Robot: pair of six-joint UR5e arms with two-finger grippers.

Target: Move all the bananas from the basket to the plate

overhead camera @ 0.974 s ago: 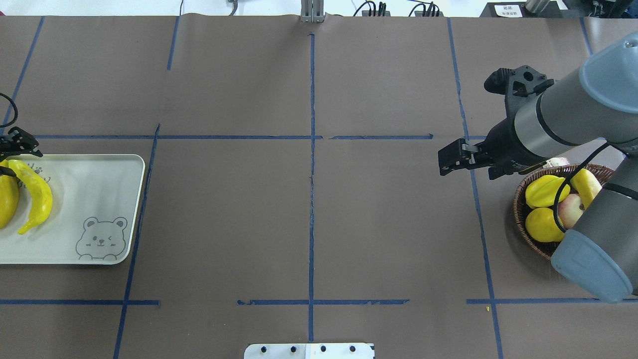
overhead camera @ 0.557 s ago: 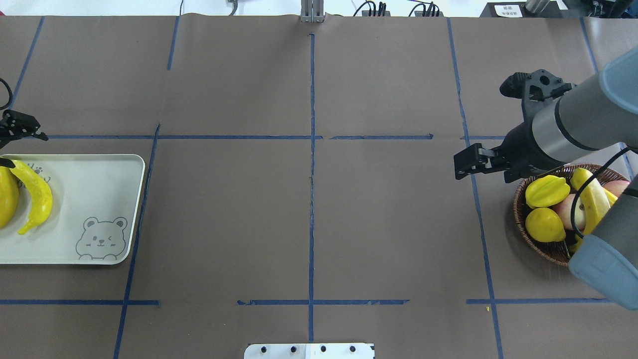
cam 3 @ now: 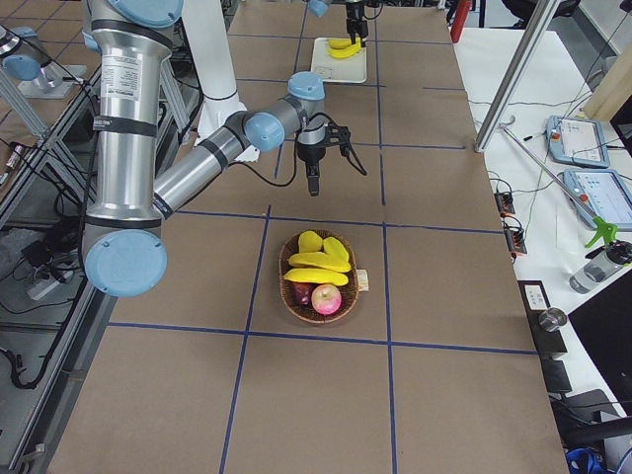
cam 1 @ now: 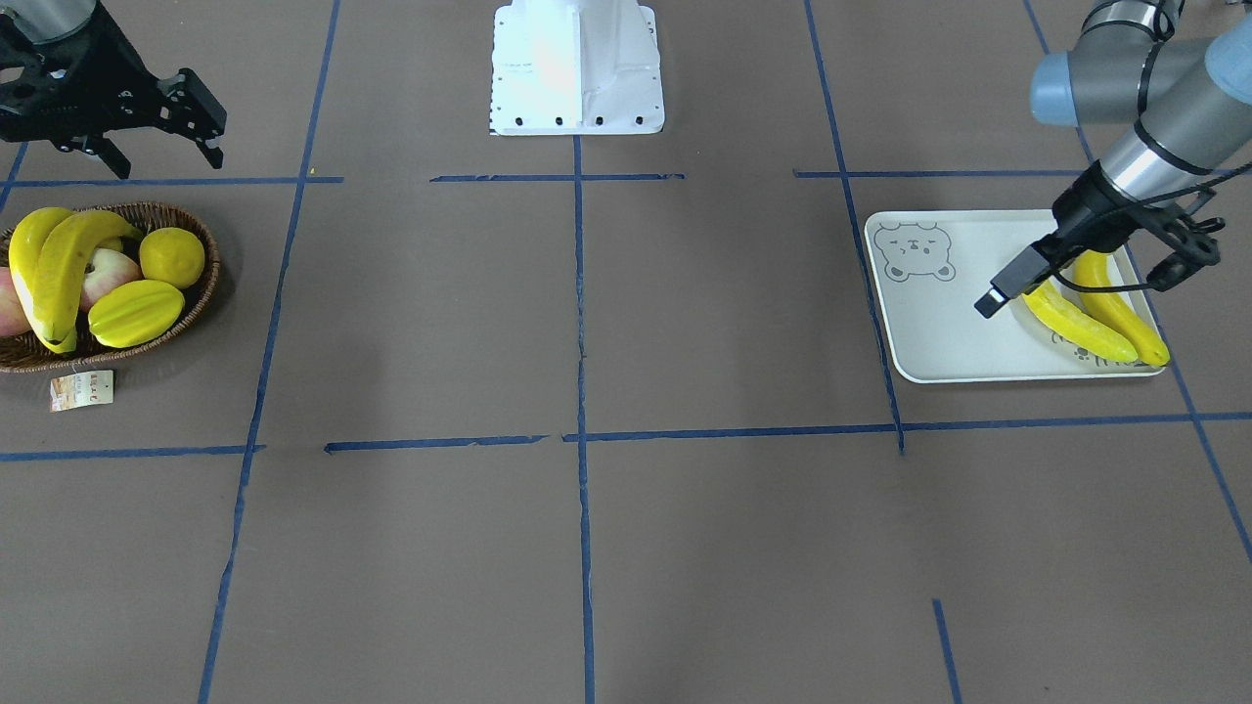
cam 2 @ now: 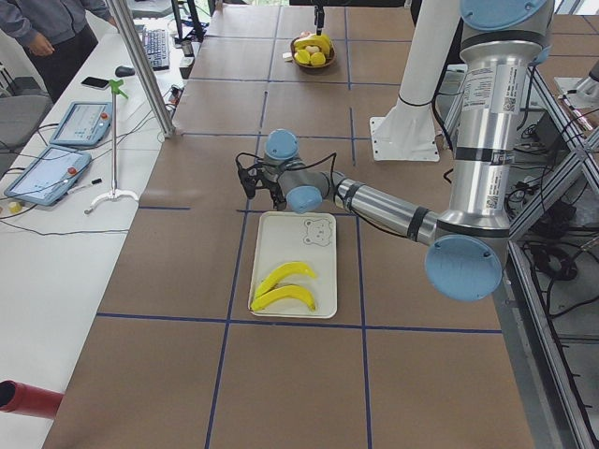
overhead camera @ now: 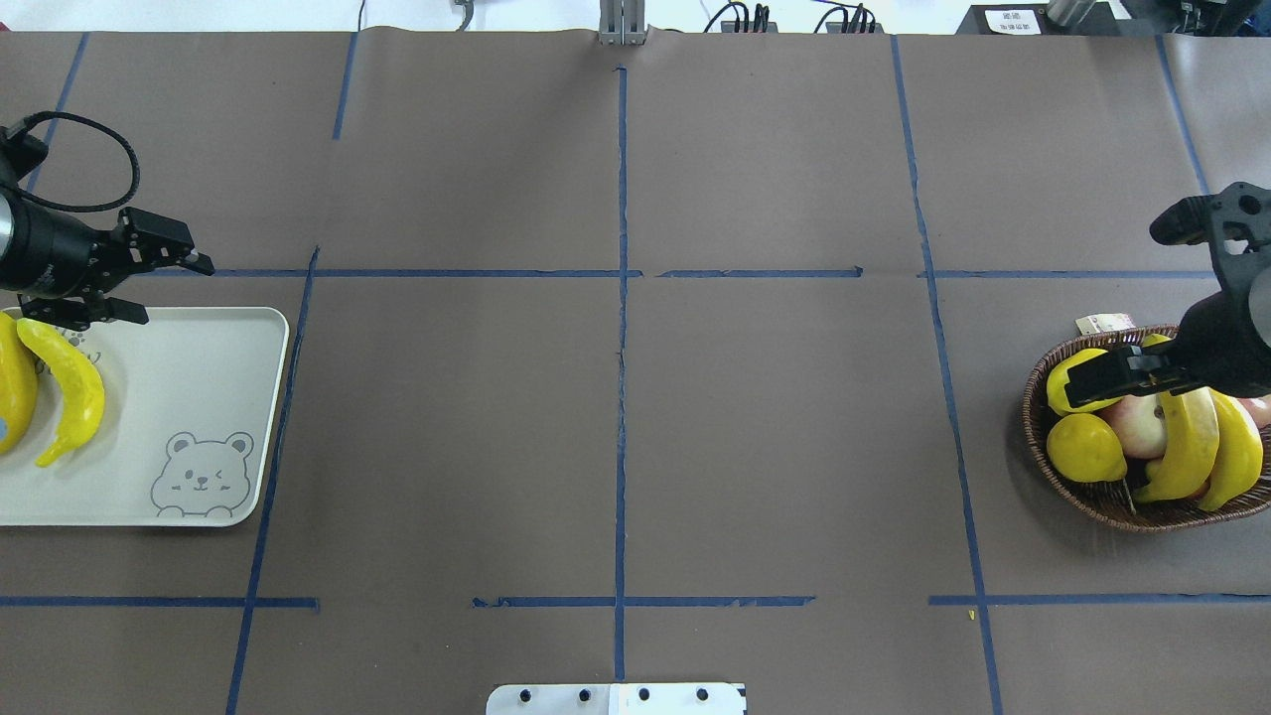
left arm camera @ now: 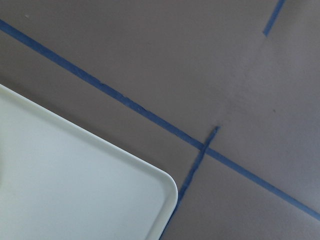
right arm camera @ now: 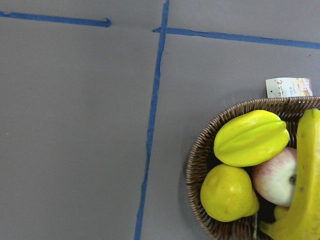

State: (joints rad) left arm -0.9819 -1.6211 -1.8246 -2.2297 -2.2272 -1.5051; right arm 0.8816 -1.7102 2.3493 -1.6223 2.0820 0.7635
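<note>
Movement shows: the right tool [overhead camera: 1087, 385], wide and empty, now hangs over the basket [overhead camera: 1102, 506]; the left tool [overhead camera: 169, 291], wide, has slid along the plate's [overhead camera: 199, 377] far edge, where two bananas [overhead camera: 74, 397] lie near-to-far.

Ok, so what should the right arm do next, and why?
Probably move the right gripper further over the basket, then lower onto the nearer banana. Its jaws look open and empty, two bananas lie in the basket, and two more already sit on the plate.
</note>
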